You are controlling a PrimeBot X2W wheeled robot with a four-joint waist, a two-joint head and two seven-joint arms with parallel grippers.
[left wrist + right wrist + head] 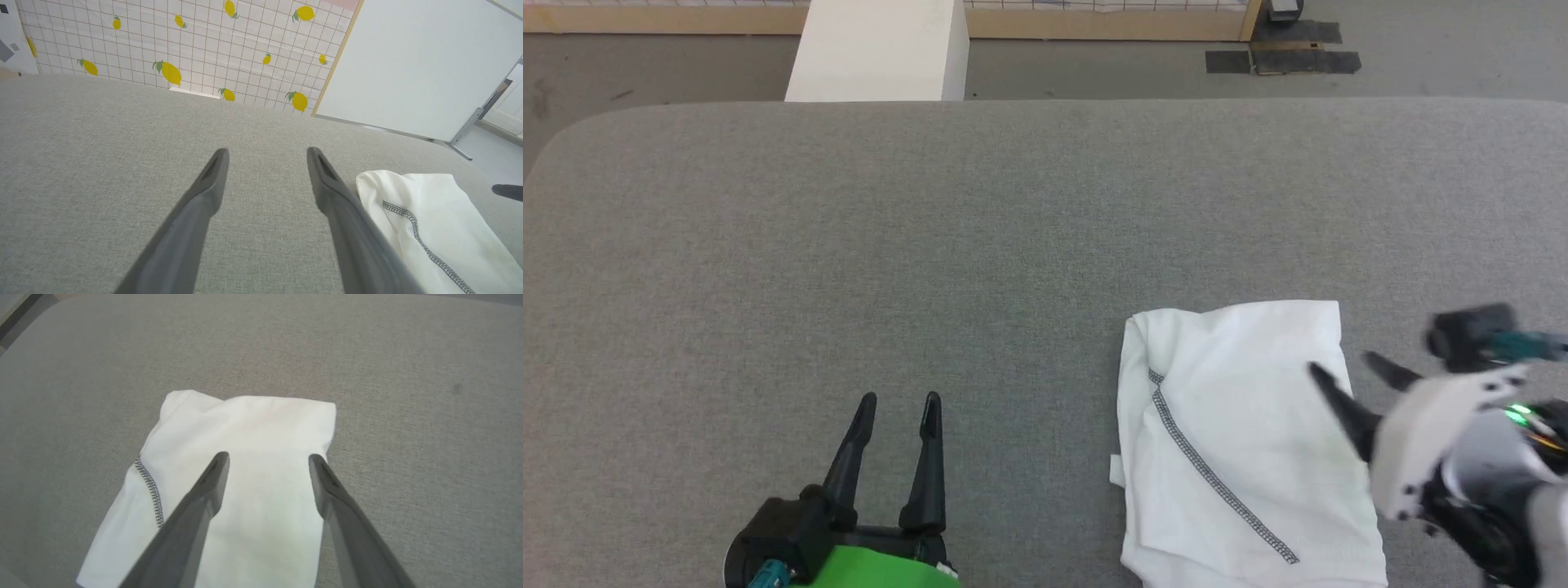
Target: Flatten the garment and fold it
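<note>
The garment (1241, 441), a white shirt with a grey stitched diagonal seam, lies folded into a compact rectangle on the grey table (931, 245) at the lower right. My right gripper (1343, 365) hovers open at the garment's right edge, nothing between its fingers; in the right wrist view the gripper (267, 458) stands above the garment (245, 428). My left gripper (898, 402) rests open over bare table at the lower left, apart from the cloth. The left wrist view has that gripper (267, 153) open, with the garment (433, 220) to its right.
A white block (882, 49) stands beyond the table's far edge. Floor with dark tape patches (1282, 57) lies behind. A lemon-patterned wall (184, 49) and a white panel (416, 61) stand past the table. Wide bare table surface spreads left and behind the garment.
</note>
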